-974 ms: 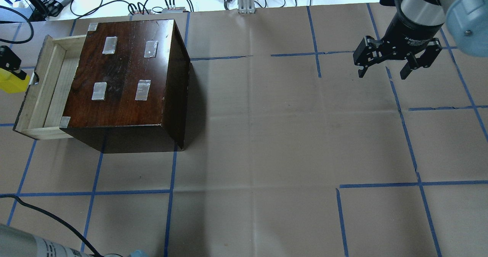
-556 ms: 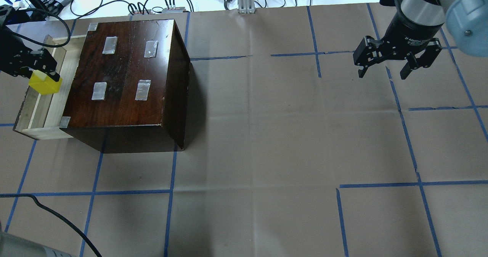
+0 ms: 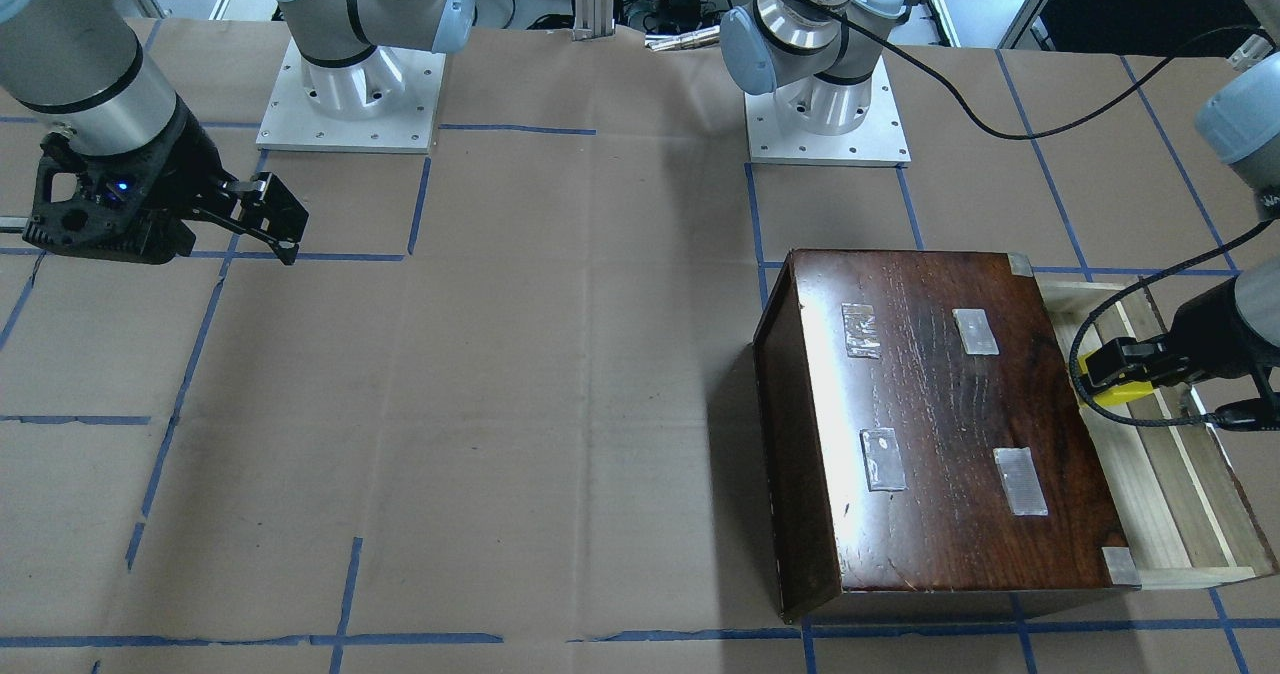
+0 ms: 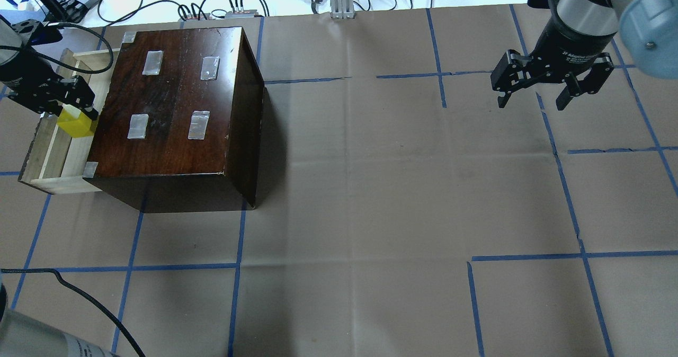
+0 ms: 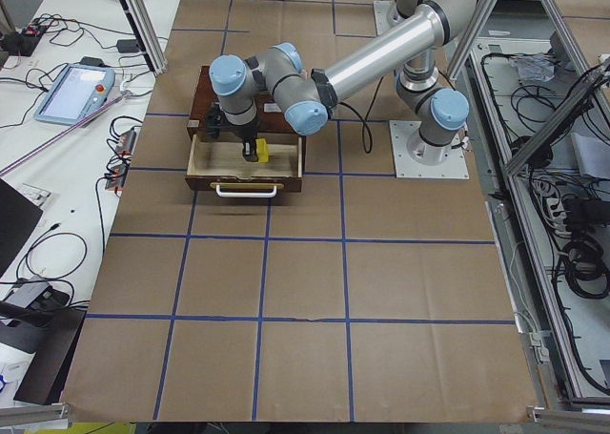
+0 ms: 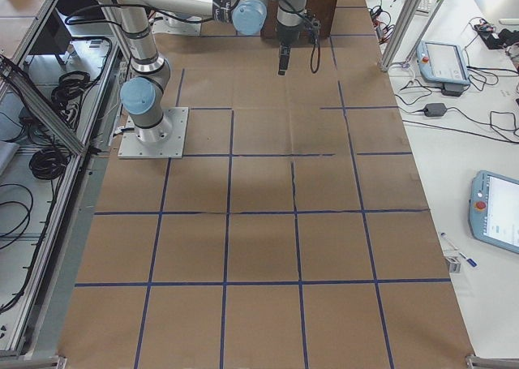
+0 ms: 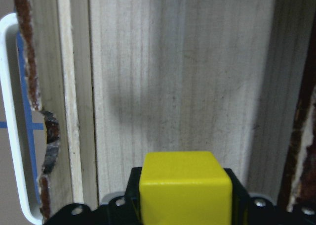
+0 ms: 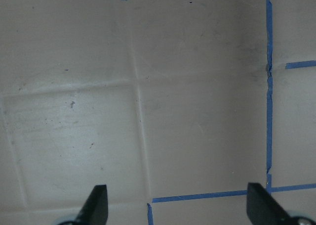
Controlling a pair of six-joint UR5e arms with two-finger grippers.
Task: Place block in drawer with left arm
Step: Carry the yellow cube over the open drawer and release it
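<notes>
The left arm (image 3: pixel 1240 319) hangs over the open drawer (image 4: pixel 55 158) at the far-left end of the table (image 4: pixel 371 198). Its left fingers (image 3: pixel 1115 362) are pinched on the yellow block (image 4: pixel 76 125), which is held over the drawer's pale boards just beside the dark box casing (image 4: pixel 175 103). How high it rides above the wood cannot be told. The block looks small, hard-edged and rigid, most likely light plastic or painted wood, so it should neither give under the squeeze nor weigh on the arm. Its flat, parallel sides offer the surest hold. A pinch across two opposite faces near their middle, much as the wrist view shows with the cube's front jutting past the fingers, should keep it square. The faces appear smooth and slightly glossy, so a loose or off-centre grip could let it twist or slide out. It does not look fragile, and a short fall onto the boards would probably do it no harm. Even so, a cube let go from height may bounce or tip against the drawer wall, which argues for releasing it low and level. Well apart, at the far right of the table, the right fingers (image 8: pixel 97 205) are spread wide and empty over bare brown paper.
</notes>
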